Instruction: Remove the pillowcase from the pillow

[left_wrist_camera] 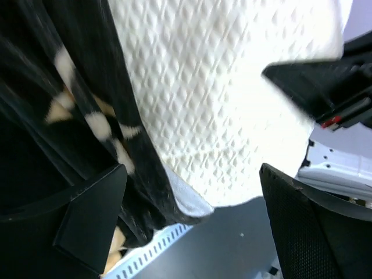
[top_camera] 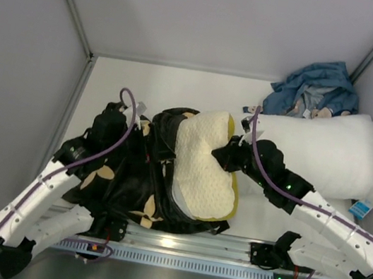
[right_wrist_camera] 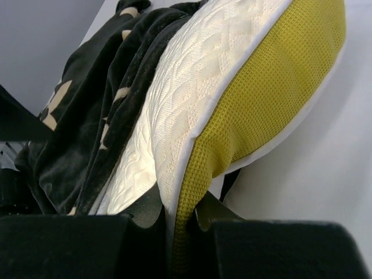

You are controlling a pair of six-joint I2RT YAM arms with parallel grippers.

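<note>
Your right fingers (top_camera: 227,153) are clenched on the pillow (top_camera: 204,164), pinching its olive-yellow edge trim on the side that faces the right arm. Your left fingers (top_camera: 126,133) are spread wide and grip nothing. In the left wrist view the pillowcase (top_camera: 126,179) lies against one finger, and the quilted face fills most of the gap between the two.

The relation to watch is this: the pillow's long axis runs roughly from far to near across the tabletop (top_camera: 181,88), leaning a little to the right at its near end. The pillowcase is bunched along the pillow's left flank and tucked under its near end (a dark fold shows below the near edge in the top view). So the fabric lies on the far side of the pillow from your right fingers and just beside your left ones — the left arm is plainly the nearer.

By the look of it, most of the top face is bared, but the case is not off. The next move likely calls for your left fingers to close on black fabric alone, then draw it leftward, away from the anchored edge. If they catch the quilted face as well, both arms will pull on the same thing — and the cover will go nowhere.
</note>
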